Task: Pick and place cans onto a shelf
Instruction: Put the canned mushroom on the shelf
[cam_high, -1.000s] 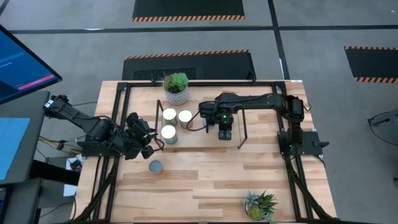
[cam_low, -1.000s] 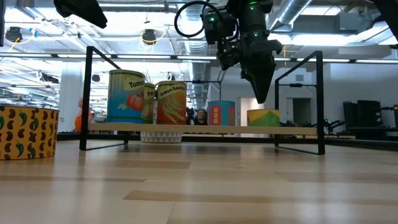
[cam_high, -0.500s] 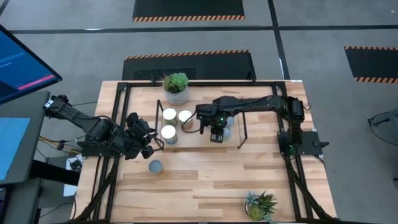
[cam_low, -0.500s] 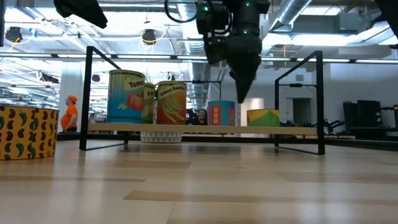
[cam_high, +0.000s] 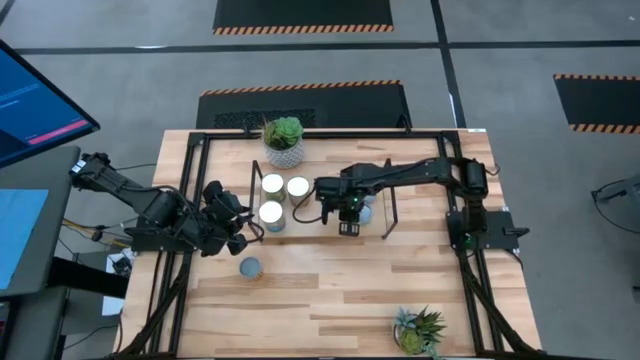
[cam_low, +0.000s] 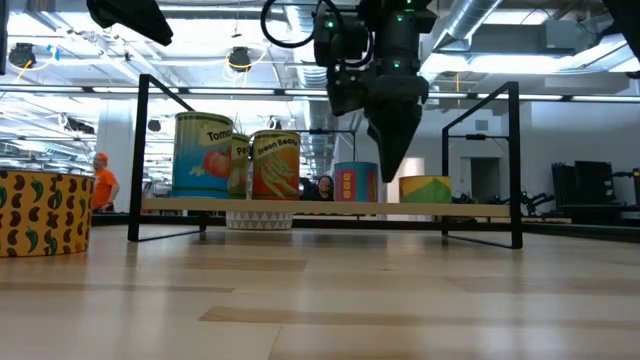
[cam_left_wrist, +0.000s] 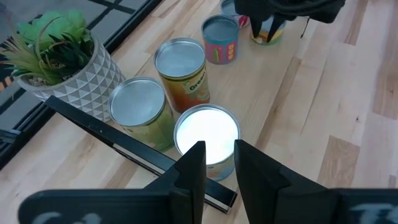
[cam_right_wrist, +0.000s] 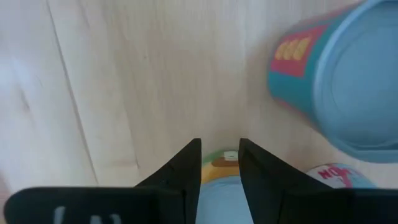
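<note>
The shelf is a low wood board with black wire ends. Three cans stand on its left part. A teal and pink can and a short yellow-green can stand further right. One yellow can with black shapes stands on the tabletop near the left arm. My right gripper is part open and points down over the shelf between the teal can and the yellow-green can. My left gripper is part open and waits beside the shelf's left end.
A white patterned pot with a succulent stands behind the shelf's left end. A spiky plant stands at the near right. The shelf's wire ends rise on both sides. Bare tabletop lies in front of the shelf.
My right gripper has gone toward the table's left edge, from above the yellow-green can to the gap beside the teal can, and has sunk a little. Both cans stay where they were.
</note>
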